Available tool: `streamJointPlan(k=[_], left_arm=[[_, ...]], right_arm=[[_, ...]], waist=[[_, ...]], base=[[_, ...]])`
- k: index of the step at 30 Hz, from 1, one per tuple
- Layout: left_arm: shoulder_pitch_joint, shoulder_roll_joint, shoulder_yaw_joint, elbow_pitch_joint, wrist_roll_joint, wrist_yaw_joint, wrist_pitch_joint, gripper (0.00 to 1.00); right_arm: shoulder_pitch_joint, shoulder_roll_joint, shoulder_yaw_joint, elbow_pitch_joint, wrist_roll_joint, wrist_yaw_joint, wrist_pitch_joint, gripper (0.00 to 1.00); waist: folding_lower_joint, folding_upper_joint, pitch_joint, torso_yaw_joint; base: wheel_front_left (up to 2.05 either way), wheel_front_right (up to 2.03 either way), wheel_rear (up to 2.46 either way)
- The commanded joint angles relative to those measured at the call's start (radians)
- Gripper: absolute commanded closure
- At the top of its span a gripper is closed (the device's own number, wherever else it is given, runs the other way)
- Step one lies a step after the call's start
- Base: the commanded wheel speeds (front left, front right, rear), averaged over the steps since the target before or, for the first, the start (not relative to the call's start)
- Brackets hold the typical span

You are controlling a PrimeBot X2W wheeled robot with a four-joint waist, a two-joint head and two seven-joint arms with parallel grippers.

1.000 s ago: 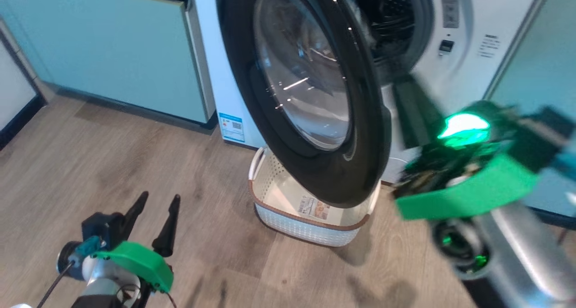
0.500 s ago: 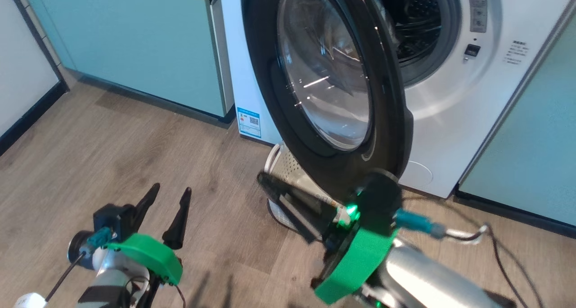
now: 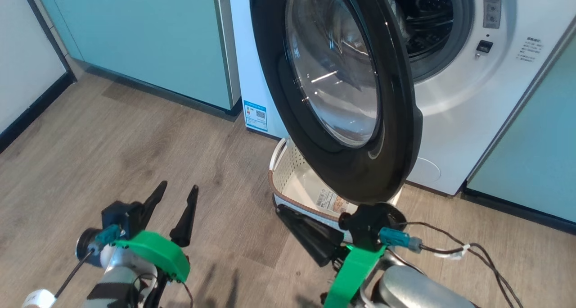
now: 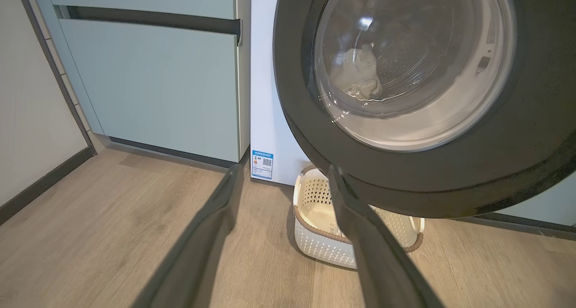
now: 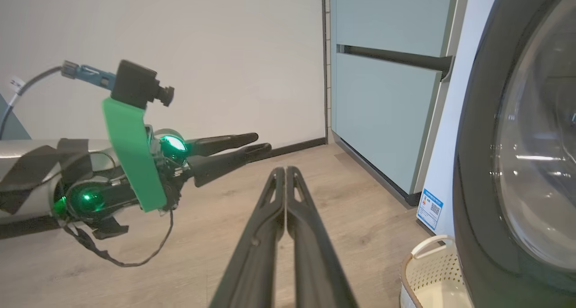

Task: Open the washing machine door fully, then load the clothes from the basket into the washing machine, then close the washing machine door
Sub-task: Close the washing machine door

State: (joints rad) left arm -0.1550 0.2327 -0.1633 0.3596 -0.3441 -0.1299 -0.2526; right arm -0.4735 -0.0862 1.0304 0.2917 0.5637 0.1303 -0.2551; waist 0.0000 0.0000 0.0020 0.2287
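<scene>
The washing machine (image 3: pixel 454 96) is white, and its black round door (image 3: pixel 342 87) stands swung out over the basket (image 3: pixel 288 182). Past the door's edge I see the steel drum (image 3: pixel 427 24). In the left wrist view a pale bundle, apparently the clothes (image 4: pixel 360 74), shows through the door (image 4: pixel 405 182) glass. The part of the basket (image 4: pixel 324 240) that shows holds only a label. My left gripper (image 3: pixel 178 187) is open and empty over the floor, left of the basket. My right gripper (image 3: pixel 281 210) is shut, low in front of the basket, pointing left with nothing in it.
Pale green cabinets (image 3: pixel 148 42) stand left of the machine and another panel (image 3: pixel 535 164) stands on its right. A white wall with a dark skirting (image 3: pixel 31 110) runs along the far left. Wooden floor (image 3: pixel 112 141) lies open in front. A cable (image 3: pixel 454 249) trails from my right wrist.
The head camera has shifted. My right arm has swung down and left from beside the machine's opening to low in front of the basket, still shut. The left gripper has stayed put.
</scene>
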Motion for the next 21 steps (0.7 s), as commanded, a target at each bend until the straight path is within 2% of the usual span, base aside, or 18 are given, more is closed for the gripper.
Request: streamJointPlan(k=[1,8,21], left_arm=[[-0.069,0.012,0.035,-0.027,0.006,-0.001,-0.009,0.00],[-0.075,0.004,0.029,-0.027,0.009,-0.001,-0.009,0.00],[-0.092,-0.002,0.002,-0.023,0.007,-0.001,-0.009,0.00]], right_arm=[[-0.005,0.027,-0.025,-0.009,-0.012,0.000,-0.007,1.00],[-0.010,0.035,-0.100,0.070,-0.040,0.000,-0.007,1.00],[-0.059,0.036,-0.211,0.129,0.018,0.000,-0.007,1.00]], waist=[[0.0000,0.0000,0.004,0.000],[0.0000,0.0000,0.018,-0.003],[0.0000,0.0000,0.048,-0.007]], base=[[0.00,0.00,0.00],[0.00,0.00,0.00],[0.00,0.00,0.00]])
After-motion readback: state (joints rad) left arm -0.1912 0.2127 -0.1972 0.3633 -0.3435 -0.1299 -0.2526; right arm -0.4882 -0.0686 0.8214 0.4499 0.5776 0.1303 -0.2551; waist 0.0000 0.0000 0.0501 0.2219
